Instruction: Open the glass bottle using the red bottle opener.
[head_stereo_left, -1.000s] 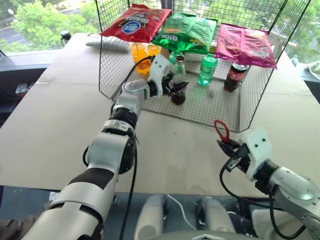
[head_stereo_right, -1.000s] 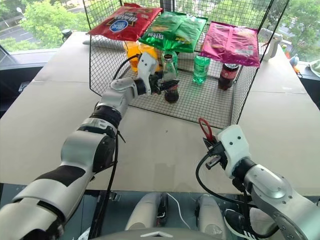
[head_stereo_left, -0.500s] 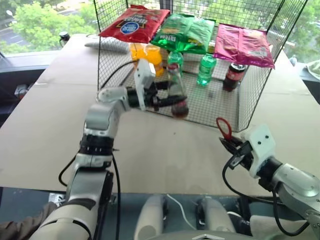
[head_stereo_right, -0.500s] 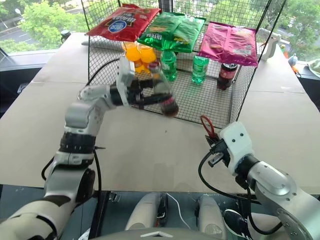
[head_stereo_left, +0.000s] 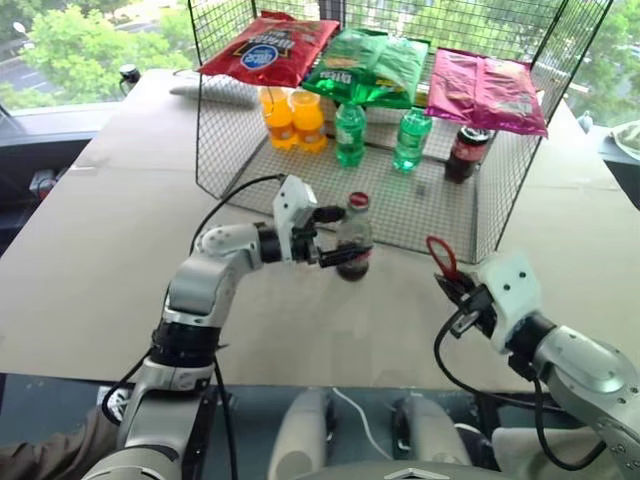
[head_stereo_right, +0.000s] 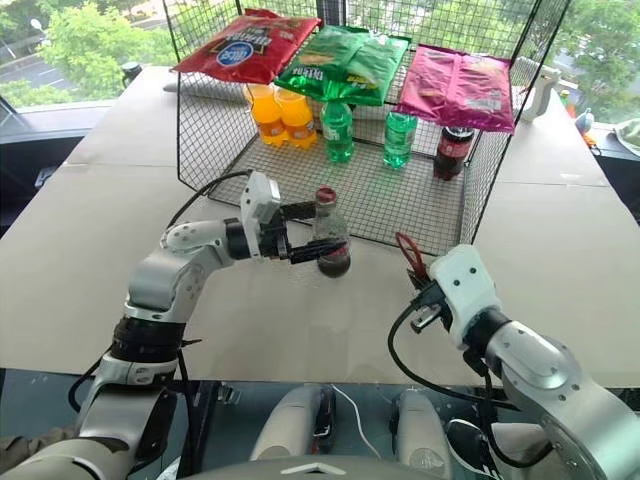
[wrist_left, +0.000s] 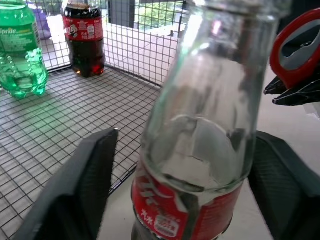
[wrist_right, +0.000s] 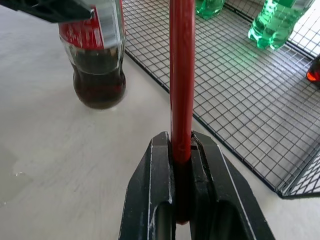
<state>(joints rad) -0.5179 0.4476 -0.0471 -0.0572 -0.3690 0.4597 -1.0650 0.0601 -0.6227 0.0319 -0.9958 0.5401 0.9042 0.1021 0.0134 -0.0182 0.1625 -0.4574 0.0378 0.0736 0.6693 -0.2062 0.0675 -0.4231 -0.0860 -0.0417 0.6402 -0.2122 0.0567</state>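
The glass bottle (wrist_left: 200, 125) loses its cap, seemingly, past the frame's edge.

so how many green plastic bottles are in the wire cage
2. One green plastic bottle stands near the middle of the wire mesh cage, beside the orange bottles. The other green plastic bottle stands between it and the dark red-capped bottle. The snack bags could hide more.
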